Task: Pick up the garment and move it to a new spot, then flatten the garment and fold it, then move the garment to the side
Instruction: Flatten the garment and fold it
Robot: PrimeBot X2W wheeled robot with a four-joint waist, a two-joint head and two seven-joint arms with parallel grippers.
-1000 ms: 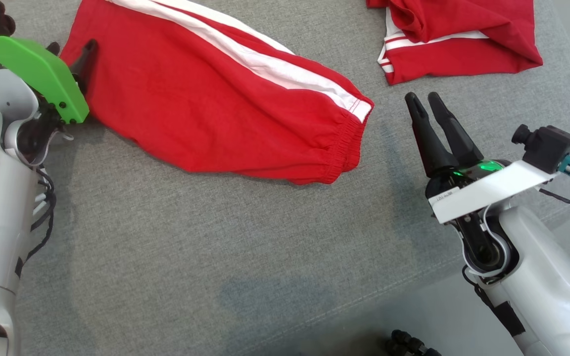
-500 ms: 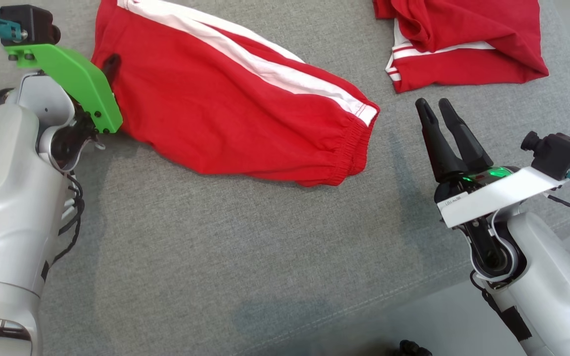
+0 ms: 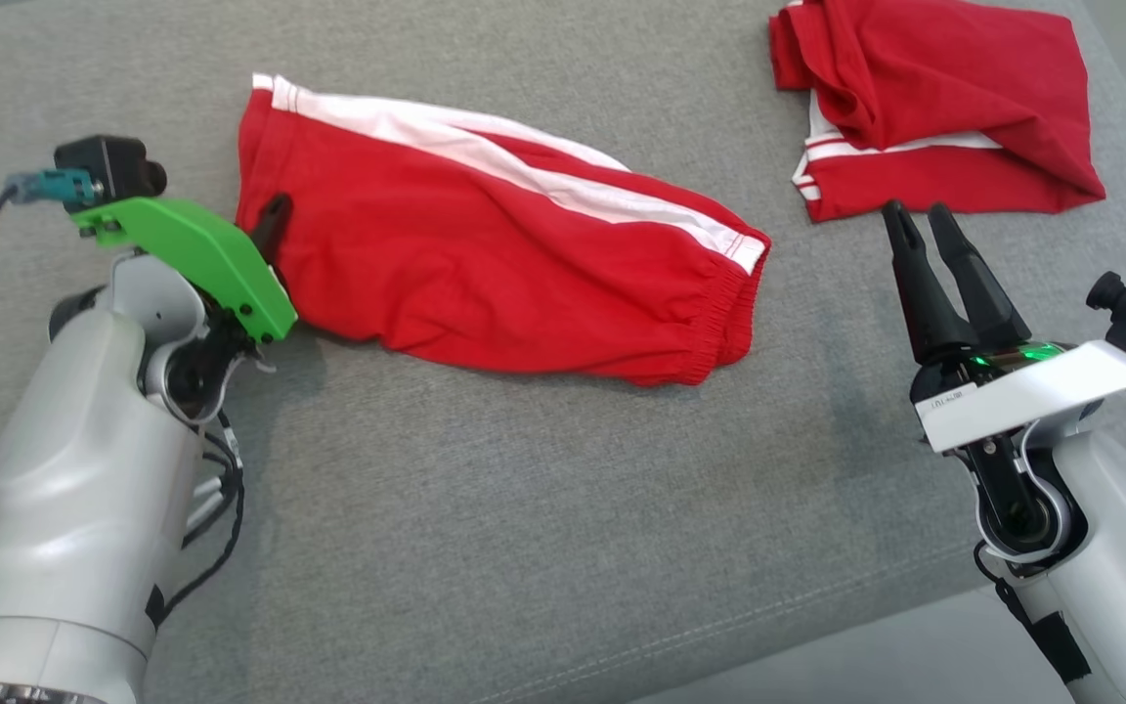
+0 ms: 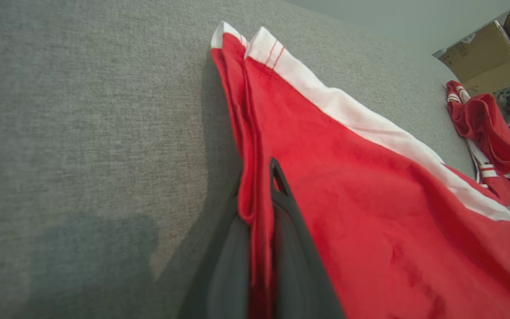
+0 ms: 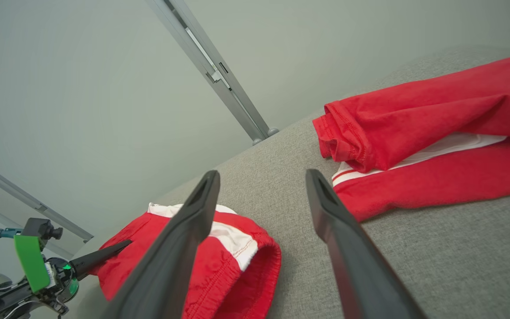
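The garment is a pair of red shorts with a white side stripe, lying flat on the grey fabric surface. My left gripper is shut on its left edge. In the left wrist view a fold of red cloth is pinched between the two dark fingers of that gripper. My right gripper stands open above the surface, right of the shorts' elastic waistband, with nothing between its fingers. The right wrist view shows the waistband end and the left gripper far off.
A second red garment with white trim lies crumpled at the far right, just beyond my right gripper; it shows in the right wrist view too. The surface's front edge runs past the lower right. A cardboard box stands beyond the surface.
My left gripper has shut on the garment's left edge. The head camera has tilted, so the whole picture has slid down and right. My right gripper stays open.
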